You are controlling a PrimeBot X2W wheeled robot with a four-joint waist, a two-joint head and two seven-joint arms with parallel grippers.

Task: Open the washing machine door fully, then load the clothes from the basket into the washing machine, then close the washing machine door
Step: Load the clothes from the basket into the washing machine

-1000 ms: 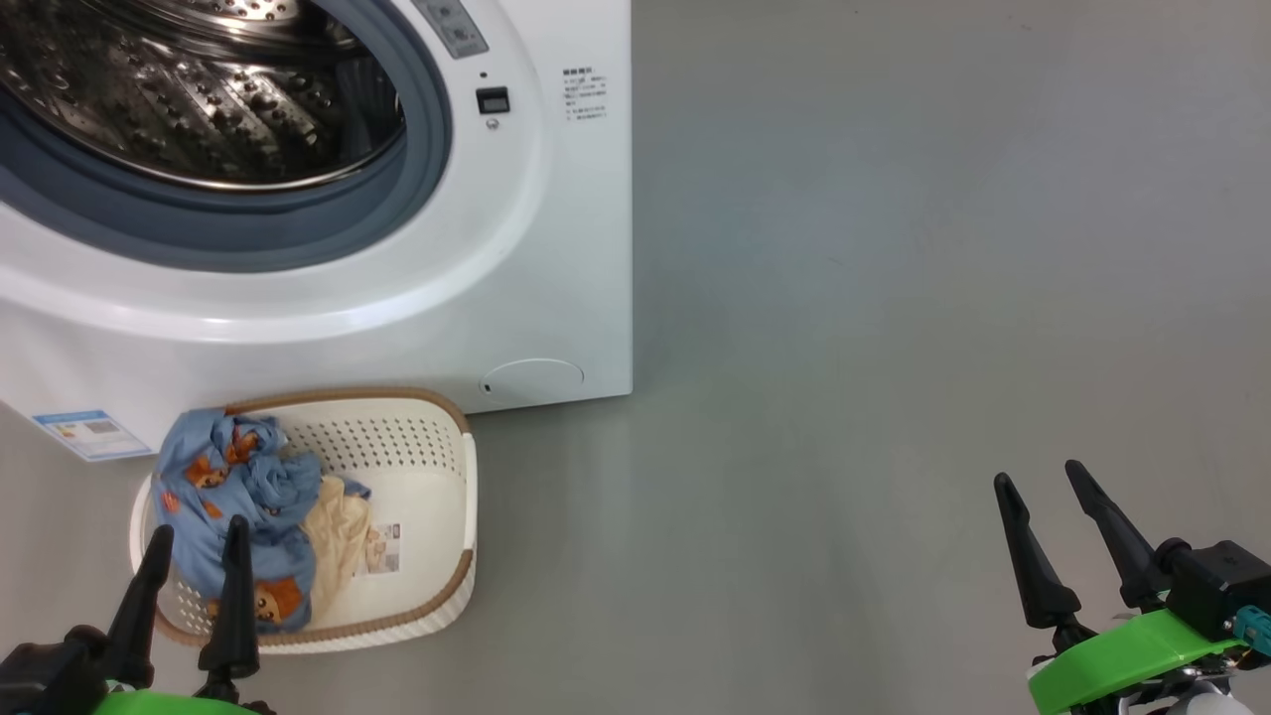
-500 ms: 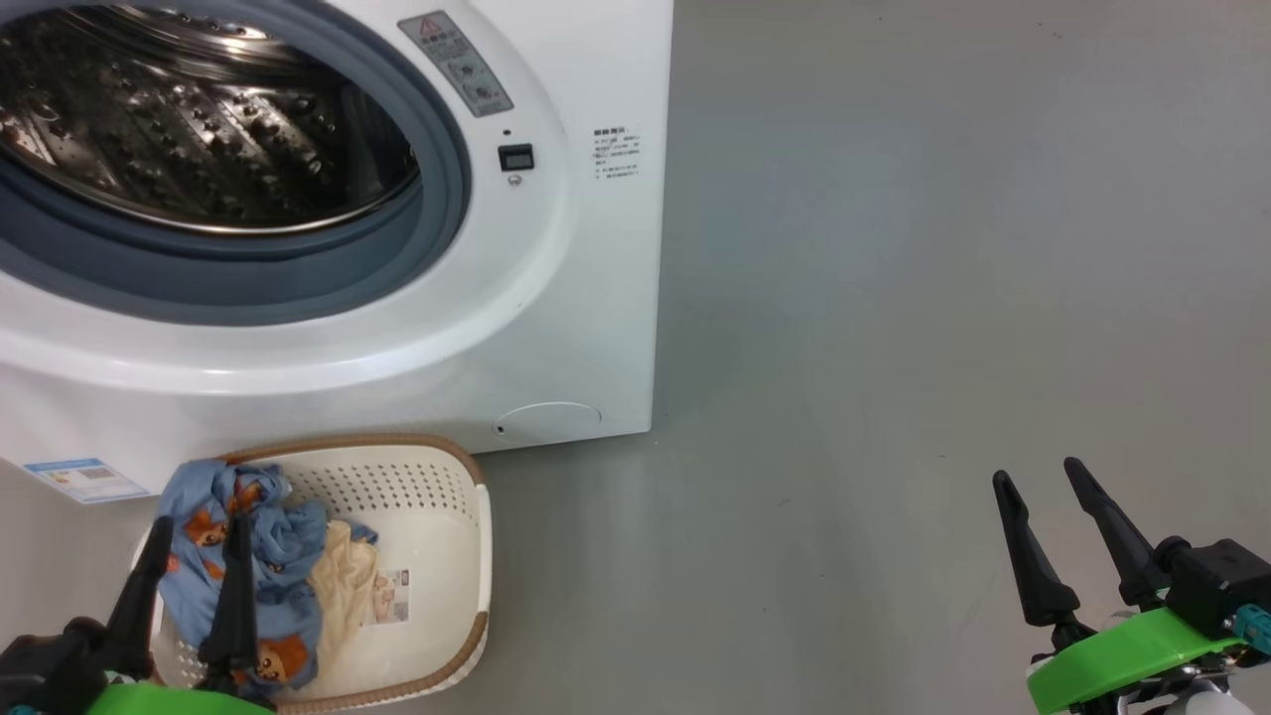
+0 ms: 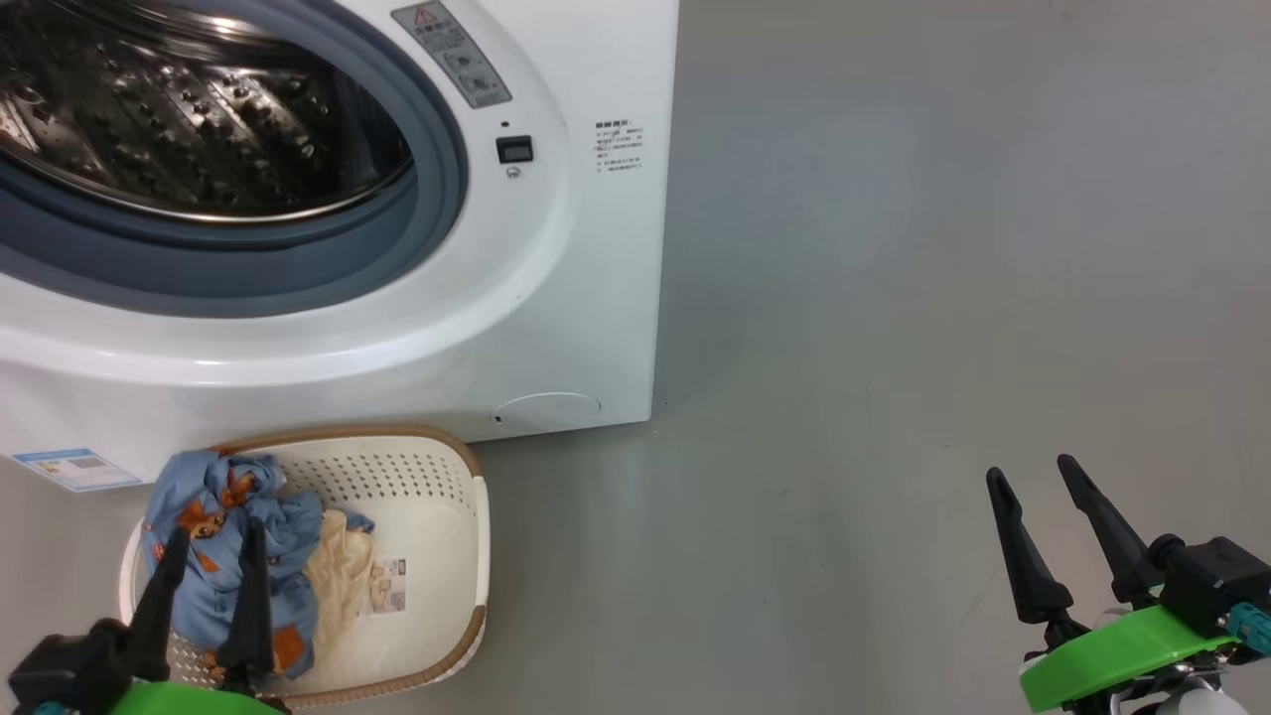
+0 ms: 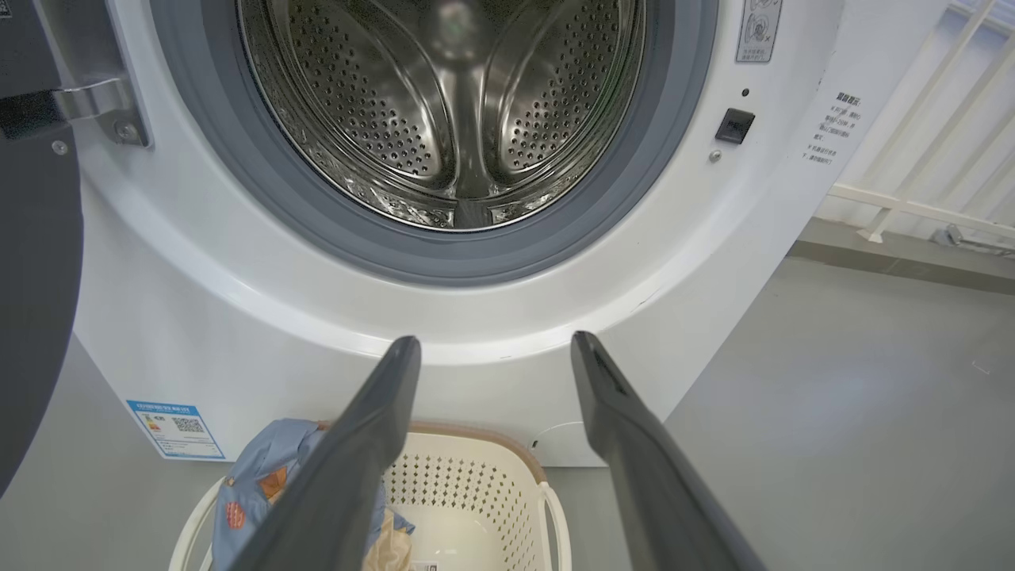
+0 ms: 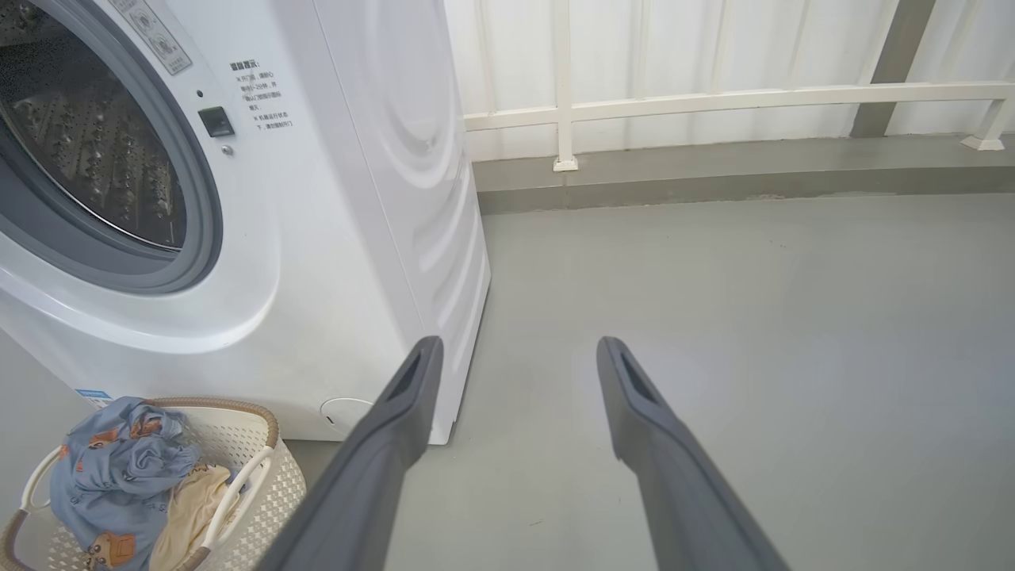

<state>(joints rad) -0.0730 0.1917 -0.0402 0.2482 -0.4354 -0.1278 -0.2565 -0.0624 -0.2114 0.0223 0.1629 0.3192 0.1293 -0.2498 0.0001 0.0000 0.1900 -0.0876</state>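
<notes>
The washing machine stands at the upper left with its steel drum exposed. The washing machine door is swung open, a dark slab at the left edge of the left wrist view. The basket sits on the floor in front of the machine. In its left half lie the clothes: blue bear-print fabric and a cream piece. My left gripper is open, above the near side of the basket, over the blue fabric. My right gripper is open over bare floor, far to the right.
Grey floor stretches to the right of the machine. A white railing and a low kerb run along the far side behind it. A blue energy sticker marks the machine's lower left front.
The head camera has moved, so the machine and basket sit slightly lower and further right in the picture. Both grippers stay open and hold their places in that view.
</notes>
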